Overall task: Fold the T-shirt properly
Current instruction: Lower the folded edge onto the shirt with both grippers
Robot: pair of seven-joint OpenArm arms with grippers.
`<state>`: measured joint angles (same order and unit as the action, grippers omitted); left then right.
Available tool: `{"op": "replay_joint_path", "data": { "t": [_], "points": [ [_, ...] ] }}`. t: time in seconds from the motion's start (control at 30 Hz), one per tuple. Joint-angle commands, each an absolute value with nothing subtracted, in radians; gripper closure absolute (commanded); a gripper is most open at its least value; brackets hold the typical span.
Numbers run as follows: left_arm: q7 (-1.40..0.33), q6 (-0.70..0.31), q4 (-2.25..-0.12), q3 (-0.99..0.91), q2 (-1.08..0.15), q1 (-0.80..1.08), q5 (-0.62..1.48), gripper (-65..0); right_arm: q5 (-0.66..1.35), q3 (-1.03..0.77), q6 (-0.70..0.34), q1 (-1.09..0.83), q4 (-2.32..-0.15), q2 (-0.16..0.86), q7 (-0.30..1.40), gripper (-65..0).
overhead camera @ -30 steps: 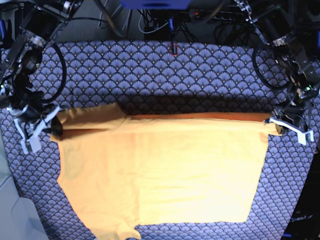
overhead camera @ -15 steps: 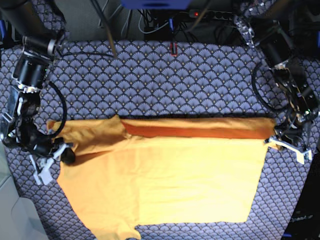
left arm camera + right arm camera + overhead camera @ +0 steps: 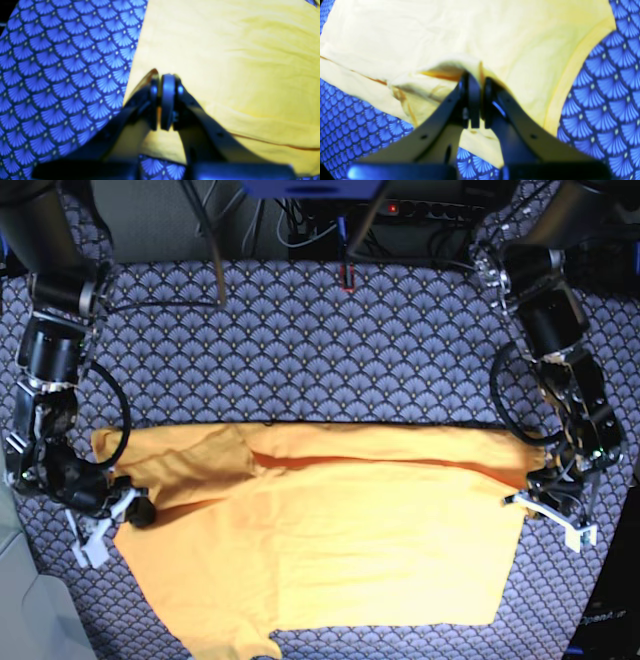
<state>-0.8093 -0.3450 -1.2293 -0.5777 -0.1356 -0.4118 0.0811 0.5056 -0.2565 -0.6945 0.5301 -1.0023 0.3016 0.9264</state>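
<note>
Cloth [image 3: 300,330] — blue-grey, scalloped; T-shirt [image 3: 330,550] spread flat across its near half, far edge doubled over.
Right gripper [image 3: 476,100] clamped on the sleeve-side fold, left gripper [image 3: 165,102] clamped on the hem corner (both jaws together) — uneven pull risks a skewed crease or a slipped corner; bare cloth beyond, near hem close to the table edge.

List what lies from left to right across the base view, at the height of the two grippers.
Right gripper, shut on the shirt's left edge → T-shirt spread over the patterned cloth → left gripper, shut on the shirt's right edge.
</note>
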Motion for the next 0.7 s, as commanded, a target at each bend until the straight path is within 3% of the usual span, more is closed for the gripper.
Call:
{"op": "replay_joint_path", "data": {
  "t": [0.0, 0.43, 0.67],
  "points": [
    [-0.776, -0.349, -1.242, -0.578, -0.156, -0.441, 0.090, 0.0, 0.524, -0.262, -0.698, 0.570, -1.003, 0.329, 0.898, 0.0],
    [-0.684, -0.349, -1.190, -0.575, -0.176, -0.444, 0.090, 0.0, 0.524, -0.254, -0.698, 0.630, -0.906, 0.360, 0.840, 0.0],
    [-0.679, -0.349, -1.159, -0.575, -0.183, -0.476, 0.090, 0.0, 0.524, -0.165, -0.698, 0.630, -0.905, 0.358, 0.808, 0.0]
  ]
}}
